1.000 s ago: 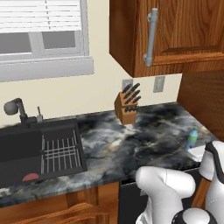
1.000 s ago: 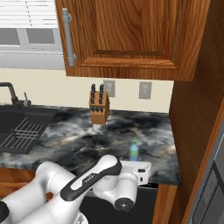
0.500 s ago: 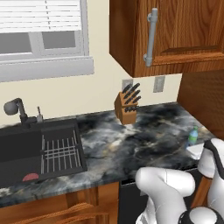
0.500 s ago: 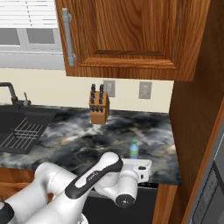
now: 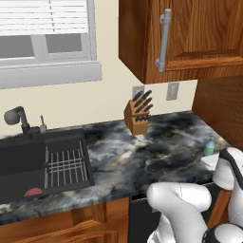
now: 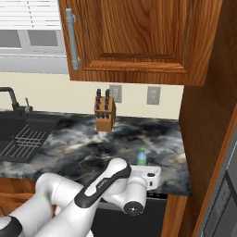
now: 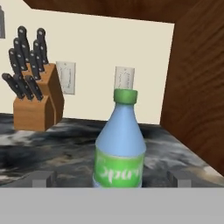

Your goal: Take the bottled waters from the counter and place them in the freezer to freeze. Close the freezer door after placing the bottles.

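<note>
Counter (image 7: pixel 52 144), bottle (image 7: pixel 120 144); label perhaps green

table (image 5: pixel 123 156): dark, grey-veined | on it: knife block (image 5: pixel 137 116) at back wall; green-capped bottle (image 7: pixel 120 144) upright near right end

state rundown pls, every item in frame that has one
green-capped bottle: upright on the counter, cap on, not gripped
gripper: jaws open, one tip on each side of the bottle
upper cabinet door: shut
knife block: upright, knives in
sink rack: lying in the sink basin
</note>
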Controlling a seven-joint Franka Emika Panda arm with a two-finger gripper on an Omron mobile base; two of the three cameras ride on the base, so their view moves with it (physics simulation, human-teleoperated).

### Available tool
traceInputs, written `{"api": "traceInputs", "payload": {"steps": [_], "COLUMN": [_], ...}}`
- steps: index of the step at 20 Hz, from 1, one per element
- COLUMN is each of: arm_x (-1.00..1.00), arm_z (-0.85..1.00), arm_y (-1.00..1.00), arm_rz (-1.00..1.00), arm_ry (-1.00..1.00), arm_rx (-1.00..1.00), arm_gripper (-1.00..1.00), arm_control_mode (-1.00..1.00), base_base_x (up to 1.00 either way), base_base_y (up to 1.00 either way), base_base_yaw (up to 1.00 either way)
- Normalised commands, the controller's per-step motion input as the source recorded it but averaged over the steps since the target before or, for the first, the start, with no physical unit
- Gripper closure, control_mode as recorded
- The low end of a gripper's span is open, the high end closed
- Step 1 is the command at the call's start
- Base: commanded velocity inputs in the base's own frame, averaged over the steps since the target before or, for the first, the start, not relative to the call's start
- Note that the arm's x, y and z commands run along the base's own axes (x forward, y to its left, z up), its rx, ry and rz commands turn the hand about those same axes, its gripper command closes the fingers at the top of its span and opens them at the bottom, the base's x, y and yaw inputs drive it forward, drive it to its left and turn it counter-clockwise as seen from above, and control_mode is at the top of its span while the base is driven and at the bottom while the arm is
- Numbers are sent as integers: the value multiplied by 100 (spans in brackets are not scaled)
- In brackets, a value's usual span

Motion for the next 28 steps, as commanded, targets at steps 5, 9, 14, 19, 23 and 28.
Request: {"api": "traceInputs", "payload": {"steps": [5, 9, 14, 19, 23, 28], "arm_x": [9, 16, 16, 13, 6, 0], "arm_z": [0, 0, 0, 0, 0, 0], "arm_y": [0, -3, -6, -4, 0, 0], "arm_rz": [0, 0, 0, 0, 0, 0], "arm_ry": [0, 0, 0, 0, 0, 0], "arm_rx": [0, 0, 0, -1, 0, 0], "arm_gripper": [-100, -100, -100, -100, -100, -100], "arm_control_mode": [-100, -100, -100, -100, -100, -100], "base_base_x": [0, 0, 0, 0, 0, 0], "base_base_y": [0, 0, 0, 0, 0, 0], "base_base_yaw": [0, 0, 0, 0, 0, 0]}}
